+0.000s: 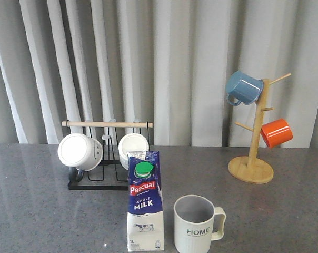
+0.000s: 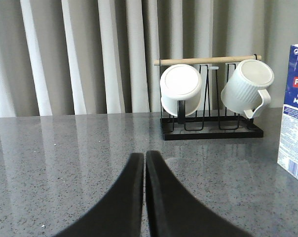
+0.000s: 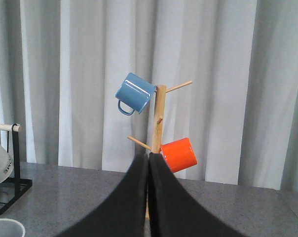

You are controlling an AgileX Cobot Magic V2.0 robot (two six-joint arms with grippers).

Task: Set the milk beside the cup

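Right away we see, in the front view, the tall blue-and-white milk carton with a green cap (image 1: 146, 210) standing upright near the front edge of the grey stone-look desk (image 1: 32, 211), just beside the pale ribbed mug lettered "HOME" (image 1: 195, 225), a narrow gap between them. That view shows neither arm.

Behind the carton, toward the back edge, a black wire rack with a wooden bar (image 1: 107, 124) holds two white mugs (image 1: 79, 151). Toward the back right corner a wooden mug tree (image 1: 252, 137) carries a blue mug (image 1: 243, 87) and an orange mug (image 1: 277, 133).

Only the wrist views show our tools. The left tool (image 2: 144, 163) hovers low over the desk, its black fingers (image 2: 124, 197) pressed together on nothing, facing the rack with the carton at the frame's edge. The right tool (image 3: 148, 163) is likewise closed and empty, pointed at the mug tree; the rim of the ribbed mug just shows in one corner.
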